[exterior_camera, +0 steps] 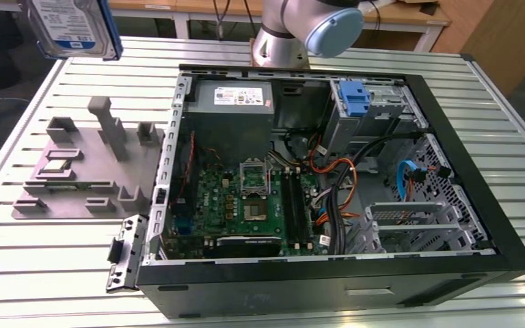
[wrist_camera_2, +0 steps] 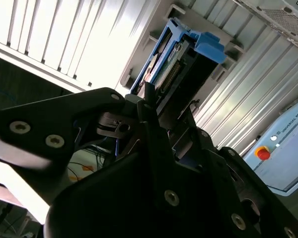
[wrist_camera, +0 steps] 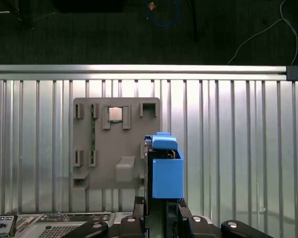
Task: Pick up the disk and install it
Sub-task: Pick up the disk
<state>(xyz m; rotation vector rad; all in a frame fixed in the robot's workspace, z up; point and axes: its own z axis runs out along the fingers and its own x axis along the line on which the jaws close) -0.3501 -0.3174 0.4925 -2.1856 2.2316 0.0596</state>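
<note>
Silver arm (exterior_camera: pixel 276 44), black gripper (wrist_camera_2: pixel 161 106)
From where I stand the arm is a smooth silver-grey tube with a rounded pale blue cap (exterior_camera: pixel 335 29) on its joint; in the second wrist view the gripper is matt black, built of flat angular plates and linkages, studded with small silver screw heads (wrist_camera_2: pixel 171 198)

A ribbed metal table (exterior_camera: pixel 35 273) carries 2 things — a grey holder plate (exterior_camera: pixel 71 198) on the exterior view's left, an open black computer case (exterior_camera: pixel 335 290) beside it.
</note>
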